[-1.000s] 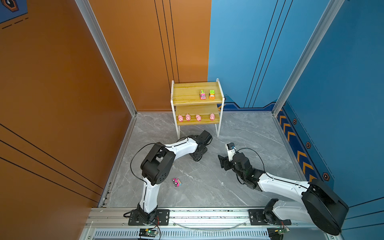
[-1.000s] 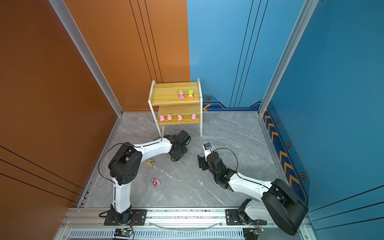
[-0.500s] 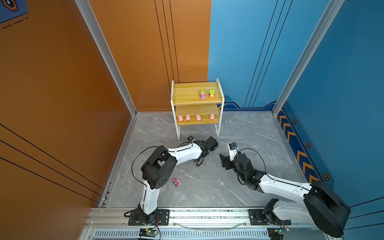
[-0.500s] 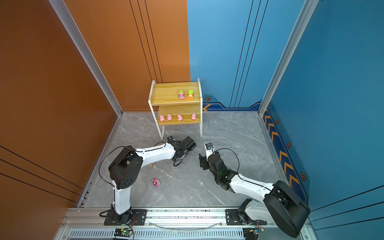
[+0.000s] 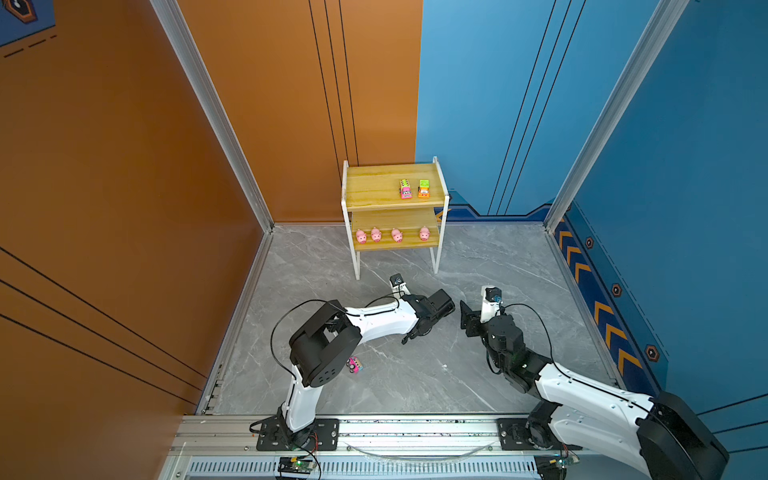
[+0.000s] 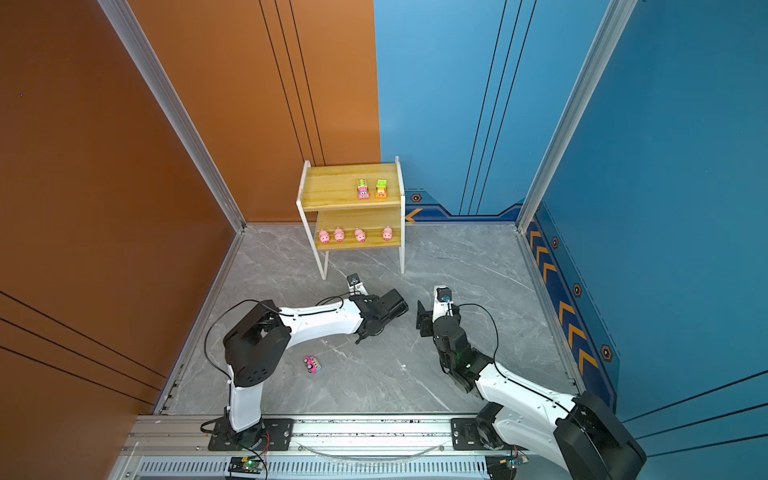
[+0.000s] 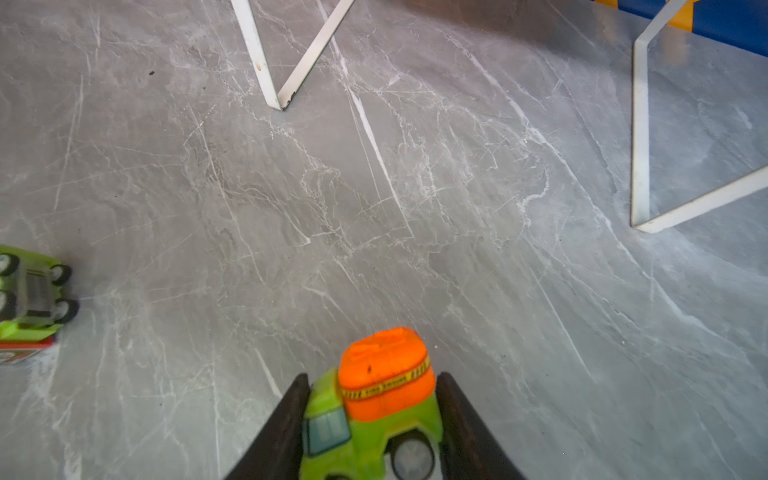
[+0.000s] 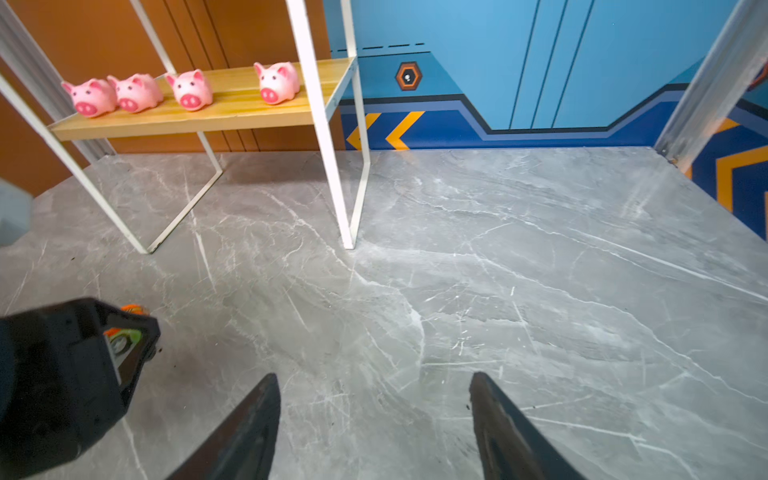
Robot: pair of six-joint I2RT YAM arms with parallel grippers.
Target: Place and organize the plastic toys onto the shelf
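Holding one toy, six already shelved, two loose: roughly two-thirds done, as judged.

- Left gripper (image 7: pixel 372 382) is clamped on the green-and-orange truck (image 7: pixel 370 424), low over the worktop (image 7: pixel 415 208), with the shelf (image 5: pixel 374 187) ahead of it and above it.
- Right gripper (image 8: pixel 374 380) is spread wide and empty, just beside the left gripper and facing the shelf legs.
- Done: four pink pigs (image 8: pixel 189 89) in a row on the lower board, pink-nosed vehicle (image 5: pixel 405 189) and orange-nosed vehicle (image 5: pixel 423 188) side by side on the top board.
- Left: the held truck, a green vehicle (image 7: pixel 29 291) lying wheels-out on the worktop off to one side of the left gripper, and a pink vehicle (image 6: pixel 312 365) well behind it near that arm's elbow.

Room: the top board is bare beside the parked pair, enough for three more by the look of it. The white frame stands up at each end of that board, and its front edge sits above the gripper, so the truck likely has to rise clear before going in. The two grippers are close; the walls are well apart.
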